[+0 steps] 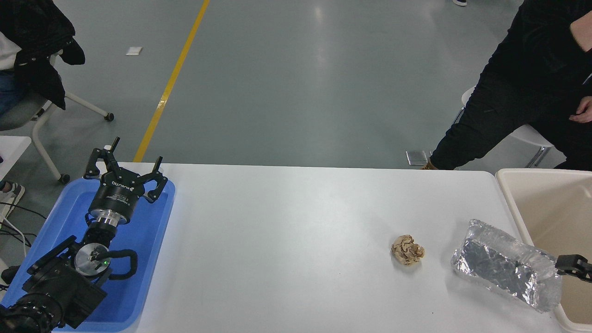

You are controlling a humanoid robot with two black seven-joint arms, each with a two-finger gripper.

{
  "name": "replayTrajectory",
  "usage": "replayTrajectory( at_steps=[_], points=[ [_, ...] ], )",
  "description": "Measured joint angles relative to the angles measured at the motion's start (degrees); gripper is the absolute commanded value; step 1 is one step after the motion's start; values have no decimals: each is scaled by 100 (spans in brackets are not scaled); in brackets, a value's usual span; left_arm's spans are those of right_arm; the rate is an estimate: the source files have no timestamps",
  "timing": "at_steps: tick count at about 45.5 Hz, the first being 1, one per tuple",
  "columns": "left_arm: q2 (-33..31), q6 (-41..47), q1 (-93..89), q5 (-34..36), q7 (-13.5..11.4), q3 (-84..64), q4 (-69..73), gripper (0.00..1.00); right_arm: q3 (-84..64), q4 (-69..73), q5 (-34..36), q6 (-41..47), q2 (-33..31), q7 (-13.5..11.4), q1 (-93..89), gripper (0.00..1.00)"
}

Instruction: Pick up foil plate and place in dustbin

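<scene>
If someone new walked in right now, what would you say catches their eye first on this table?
Probably the shiny foil plate at the table's right end, beside the beige dustbin, with the right gripper just entering from the right edge next to it. A small tan paper ball lies to the plate's left, and the left gripper sits open over the blue tray.

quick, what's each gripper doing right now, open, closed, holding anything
Left gripper: open, empty, parked over the blue tray.
Right gripper: only a tip shows beside the foil plate; cannot tell if open or closed, but not holding the plate.

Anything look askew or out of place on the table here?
The foil plate is crumpled and sits skewed at the table's right edge, beside the dustbin. A crumpled paper ball lies loose to its left.
</scene>
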Motion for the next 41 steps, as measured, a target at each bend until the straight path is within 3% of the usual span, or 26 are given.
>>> replayTrajectory(
  at_steps=[5,11,15,16,17,22,26,31,41],
  points=[
    [0,0,0,0,0,0,0,100,67,-7,1,-11,96,-4,-70,100],
    [0,0,0,0,0,0,0,100,159,-36,1,-42,196,-5,-214,93],
    [0,0,0,0,0,0,0,100,219,-60,-1,-126,264,-2,-333,71],
    [0,0,0,0,0,0,0,100,229,-62,-4,-155,278,0,-361,58],
    [0,0,0,0,0,0,0,100,251,-75,-9,-236,311,0,-433,52],
    [0,0,0,0,0,0,0,100,279,-109,-14,-364,372,2,-558,33],
    [0,0,0,0,0,0,0,100,298,-138,-15,-442,407,13,-630,7],
    [0,0,0,0,0,0,0,100,314,-155,-16,-512,440,43,-702,0],
    [0,0,0,0,0,0,0,100,326,-165,-17,-565,461,148,-747,0]
  ],
)
